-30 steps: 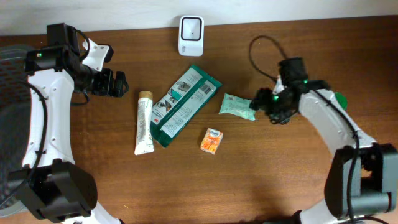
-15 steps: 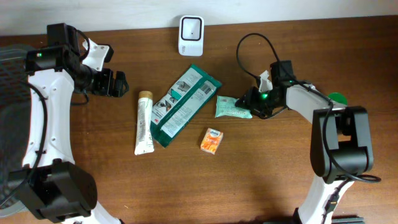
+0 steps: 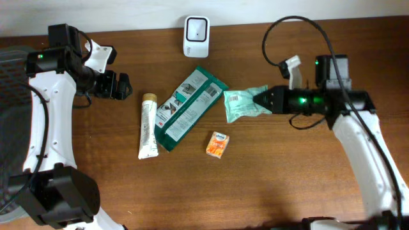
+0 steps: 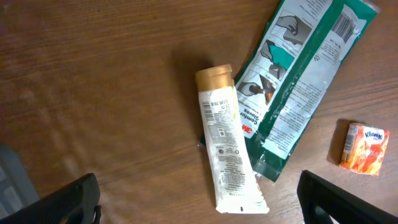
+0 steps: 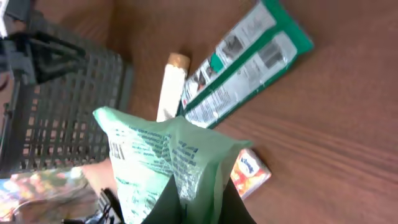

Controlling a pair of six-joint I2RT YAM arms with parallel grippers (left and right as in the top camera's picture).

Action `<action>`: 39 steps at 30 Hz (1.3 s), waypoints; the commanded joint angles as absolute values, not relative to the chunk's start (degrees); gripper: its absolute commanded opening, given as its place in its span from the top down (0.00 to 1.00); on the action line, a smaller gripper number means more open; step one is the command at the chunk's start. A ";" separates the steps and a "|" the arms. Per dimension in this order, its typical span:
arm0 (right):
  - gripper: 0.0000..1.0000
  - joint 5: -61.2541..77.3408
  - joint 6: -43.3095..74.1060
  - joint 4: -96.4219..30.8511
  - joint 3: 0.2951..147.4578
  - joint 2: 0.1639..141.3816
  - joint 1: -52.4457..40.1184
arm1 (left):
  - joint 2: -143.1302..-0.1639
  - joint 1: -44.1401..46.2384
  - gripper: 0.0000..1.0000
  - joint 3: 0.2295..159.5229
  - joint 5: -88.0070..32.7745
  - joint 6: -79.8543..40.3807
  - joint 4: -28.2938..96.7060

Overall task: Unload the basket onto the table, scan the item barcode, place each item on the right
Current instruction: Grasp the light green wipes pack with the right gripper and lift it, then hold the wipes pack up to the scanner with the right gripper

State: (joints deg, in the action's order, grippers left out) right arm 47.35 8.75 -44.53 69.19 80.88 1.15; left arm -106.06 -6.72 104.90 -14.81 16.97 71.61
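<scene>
One pale-green barcoded pouch (image 3: 241,106) tight in the right pincer (image 3: 262,101), left pincer (image 3: 123,85) wide; "3M" on the dark-green pack (image 4: 305,68).

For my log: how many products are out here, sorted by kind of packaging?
Tubes: 1, the white plastic tube with a gold cap.
Flat packets: 2, the dark green and white flat packet and the pale green soft pouch pinched in the right gripper.
Small boxes: 1, the orange cardboard box.
Jars: 1, the green-lidded jar.
Total: 5.

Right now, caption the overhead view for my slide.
Right gripper pinches the light green packet near the dark green pouch; left gripper hangs open.
</scene>
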 commanded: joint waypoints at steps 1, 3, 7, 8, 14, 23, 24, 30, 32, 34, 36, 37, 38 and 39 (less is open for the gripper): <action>0.96 45.82 8.62 -47.90 69.49 73.78 1.26 | -104.88 -6.98 0.01 105.58 -15.64 17.65 71.68; 0.96 44.62 8.64 -50.78 69.58 70.08 1.15 | -104.88 -6.98 0.01 105.58 -15.64 17.67 71.68; 0.96 42.57 8.60 -55.37 71.72 69.19 1.15 | -104.88 -6.98 0.01 105.58 -15.64 17.67 71.68; 0.96 39.72 8.62 -56.27 72.73 69.21 0.99 | -104.88 -6.98 0.01 105.58 -15.64 17.65 71.68; 0.96 20.23 8.84 -67.44 96.40 82.56 -11.90 | -104.88 -6.98 0.01 105.58 -15.64 17.67 71.68; 0.96 -21.91 -12.40 -26.59 107.31 114.56 -26.26 | -104.88 -6.98 0.01 105.58 -15.64 17.67 71.68; 0.96 -21.91 -17.61 -20.21 107.28 117.12 -26.24 | -104.88 -6.98 0.01 105.58 -15.64 17.65 71.68; 0.96 -21.89 -53.45 21.47 107.26 133.47 -26.17 | -104.88 -6.98 0.01 105.58 -15.64 17.65 71.68; 0.96 -19.88 -60.93 31.99 107.26 138.47 -25.96 | -104.88 -6.98 0.01 105.58 -15.64 17.65 71.68; 0.96 -18.17 -61.08 34.11 107.28 140.05 -25.74 | -104.88 -6.98 0.01 105.58 -15.64 17.65 71.66; 0.96 -17.80 -61.08 34.20 107.28 140.64 -25.39 | -104.88 -6.98 0.01 105.58 -15.64 17.65 71.68; 0.96 -17.85 -61.08 34.13 107.28 140.64 -25.30 | -104.88 -6.98 0.01 105.58 -15.64 17.67 71.68; 0.96 -17.82 -61.08 34.63 107.28 140.64 -25.32 | -104.88 -6.98 0.01 105.58 -15.64 17.65 71.68; 0.96 -17.82 -61.04 34.79 107.28 140.64 -25.30 | -104.88 -6.98 0.01 105.58 -15.64 17.65 71.68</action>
